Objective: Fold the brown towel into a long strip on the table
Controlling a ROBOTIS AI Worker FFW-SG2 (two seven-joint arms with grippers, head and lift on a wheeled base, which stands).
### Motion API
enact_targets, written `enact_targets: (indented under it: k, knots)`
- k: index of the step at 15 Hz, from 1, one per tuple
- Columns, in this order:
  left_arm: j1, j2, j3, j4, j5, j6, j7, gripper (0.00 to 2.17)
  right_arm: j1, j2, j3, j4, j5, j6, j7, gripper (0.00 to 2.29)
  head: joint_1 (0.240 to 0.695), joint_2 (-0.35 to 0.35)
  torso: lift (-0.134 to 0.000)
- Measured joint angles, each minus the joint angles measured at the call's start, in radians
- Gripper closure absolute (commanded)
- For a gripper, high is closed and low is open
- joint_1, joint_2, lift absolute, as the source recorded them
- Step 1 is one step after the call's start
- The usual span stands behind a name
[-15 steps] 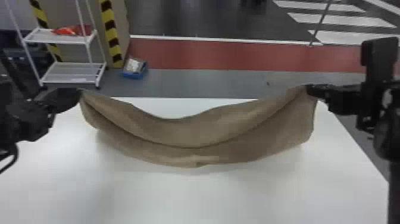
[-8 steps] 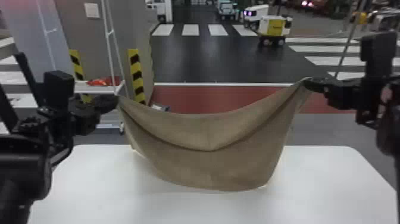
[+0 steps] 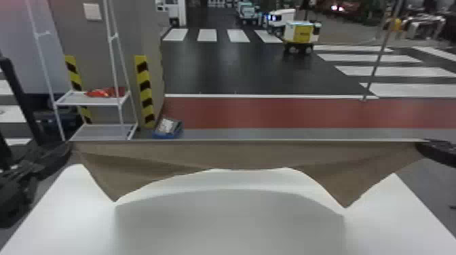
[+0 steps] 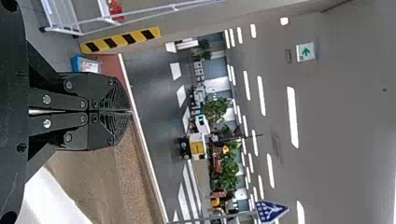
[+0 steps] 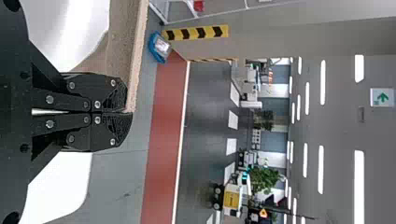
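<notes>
White rack, blue box and yellow-black striped strips.

Left gripper was aloft at the left, black fingers pressed together, right gripper was aloft at the right, about level with it, fingers likewise closed

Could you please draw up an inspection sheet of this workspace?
Surface: white table, shadowed beneath the towel.
Job's things: brown towel held up, its top edge straight, lower corners drooping.
Clutter: blue box on the floor beyond the table.
Grippers: left end effector and right end effector each shut on a top corner.
Cables: nothing seen.
Surroundings: white rack, red item on its upper shelf; yellow-and-white wheeled cart.
</notes>
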State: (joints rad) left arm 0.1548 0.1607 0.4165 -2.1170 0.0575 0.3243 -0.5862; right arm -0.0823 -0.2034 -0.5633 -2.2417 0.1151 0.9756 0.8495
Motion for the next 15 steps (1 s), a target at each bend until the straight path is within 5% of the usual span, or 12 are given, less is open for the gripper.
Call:
enact_targets:
  k: [3, 6, 11, 15]
  knots:
    - [0.203, -0.036, -0.001, 0.102, 0.0, -0.38, -0.029, 1.71, 0.23, 0.027, -0.067, -0.026, -0.008, -0.227, 0.165, 2.01, 0.673, -0.088, -0.121]
    - [0.306, -0.03, -0.012, 0.303, -0.008, -0.773, -0.07, 1.71, 0.4, 0.033, -0.077, -0.004, 0.018, -0.43, 0.379, 2.01, 0.695, -0.067, -0.121]
    - [0.354, -0.019, 0.028, 0.441, -0.008, -1.001, -0.099, 1.71, 0.538, 0.055, -0.137, 0.01, 0.034, -0.603, 0.509, 2.01, 0.695, -0.053, -0.121]
    - [0.357, -0.015, 0.073, 0.48, -0.014, -1.019, -0.144, 1.71, 0.557, 0.057, -0.206, 0.016, 0.043, -0.648, 0.514, 2.01, 0.695, -0.064, -0.121]
